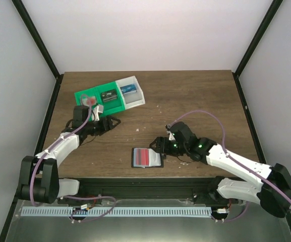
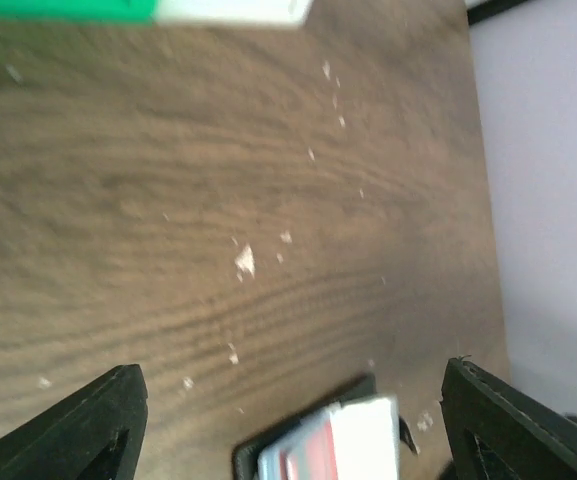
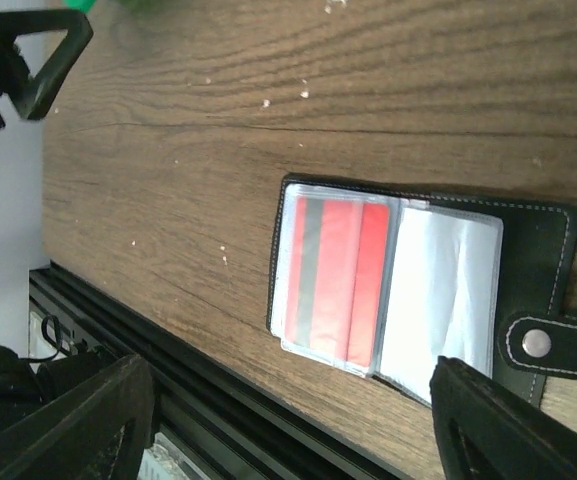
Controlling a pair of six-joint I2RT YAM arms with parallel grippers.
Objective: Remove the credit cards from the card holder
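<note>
The black card holder (image 1: 146, 158) lies open on the table near the front edge. Red credit cards (image 1: 144, 157) sit in its clear sleeve. In the right wrist view the card holder (image 3: 538, 250) shows its snap tab at the right and the red cards (image 3: 340, 280) at the left. My right gripper (image 1: 159, 145) hovers open just right of and above it, empty (image 3: 288, 425). My left gripper (image 1: 113, 121) is open and empty, near the tray and well left of the holder. The holder shows blurred at the bottom of the left wrist view (image 2: 328, 445), beyond the open left gripper (image 2: 293, 372).
A green-and-white three-compartment tray (image 1: 116, 104) stands at the back left. It holds a pinkish card (image 1: 89, 101), a black item (image 1: 108, 96) and a blue item (image 1: 128, 91). The table's front edge rail (image 3: 118, 320) runs just below the holder.
</note>
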